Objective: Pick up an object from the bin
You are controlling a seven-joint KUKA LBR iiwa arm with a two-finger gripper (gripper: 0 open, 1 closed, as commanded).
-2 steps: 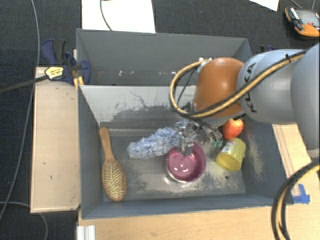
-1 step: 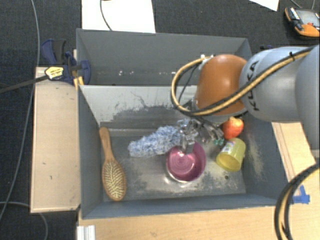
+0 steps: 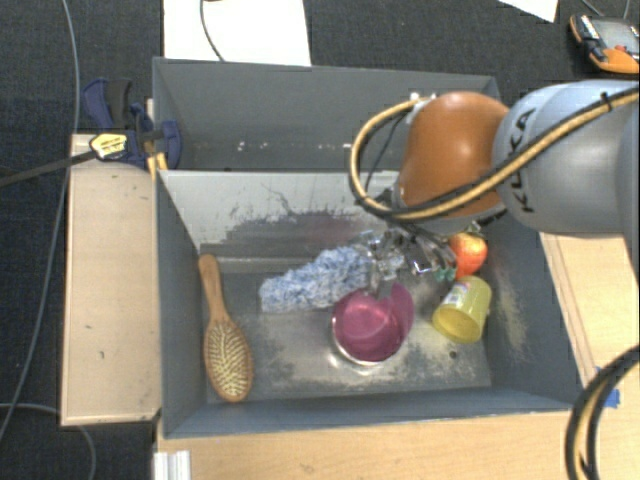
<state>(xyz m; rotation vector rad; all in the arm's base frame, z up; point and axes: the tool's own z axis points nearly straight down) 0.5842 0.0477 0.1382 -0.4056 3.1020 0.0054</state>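
- Highest and closest to the lens, the grey arm (image 3: 570,158) comes in from the right of the frame. Its orange cover (image 3: 450,148) and looped cables hang over the upper right part of the bin (image 3: 300,118).
- Below the cover, the gripper (image 3: 388,271) is low in the bin, at the upper rim of the pink cup (image 3: 370,330). I cannot tell whether it is spread or pressed together, because the metal parts blur into one another there.
- Along the lower edge of the bin floor:
  - a wooden hairbrush (image 3: 225,348) lies at the lower left, with its bristled head toward the bottom of the frame;
  - the pink cup stands upright at lower centre, mouth up;
  - a yellow container (image 3: 462,308) lies tipped just to the right of the cup.
- Further back, a blue-and-white cloth (image 3: 310,278) lies crumpled to the upper left of the cup and close to it. A red-orange ball (image 3: 469,253) sits above the yellow container, beside the gripper.
- Progress, as a judgement:
  - the approach looks done, and the cup is the likeliest target;
  - everything rests on the floor, so nothing is lifted yet;
  - closing on the rim, raising it and clearing the bin are all left.
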